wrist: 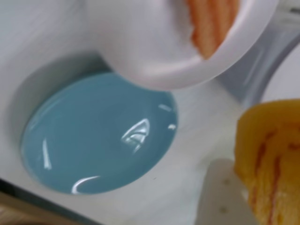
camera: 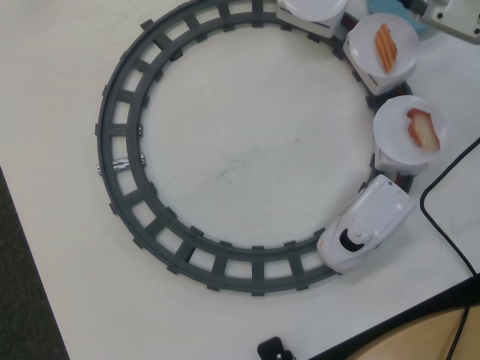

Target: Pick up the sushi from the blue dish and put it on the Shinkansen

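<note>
up close, sushi yellow, faint orange streaks.

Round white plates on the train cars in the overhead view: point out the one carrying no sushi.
The round white plastic plate cut off by the top edge is bare. The next holds an orange-striped sushi piece; the one nearest the white toy train holds a red-and-white piece.

text: none readable | labels: none | numbers: none
</note>
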Action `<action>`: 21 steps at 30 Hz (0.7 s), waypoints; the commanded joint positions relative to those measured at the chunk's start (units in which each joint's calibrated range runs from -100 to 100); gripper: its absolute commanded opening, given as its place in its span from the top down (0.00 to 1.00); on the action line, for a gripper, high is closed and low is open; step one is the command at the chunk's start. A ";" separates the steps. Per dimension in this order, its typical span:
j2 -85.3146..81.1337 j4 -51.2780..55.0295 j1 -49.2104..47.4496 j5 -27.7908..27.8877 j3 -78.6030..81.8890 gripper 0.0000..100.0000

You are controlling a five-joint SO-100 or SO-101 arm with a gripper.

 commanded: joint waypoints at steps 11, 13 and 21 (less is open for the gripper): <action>-2.94 0.23 -5.97 -0.13 3.28 0.97; -1.94 0.23 -5.97 -0.13 3.37 0.97; 2.99 1.09 -5.79 -0.18 3.37 0.97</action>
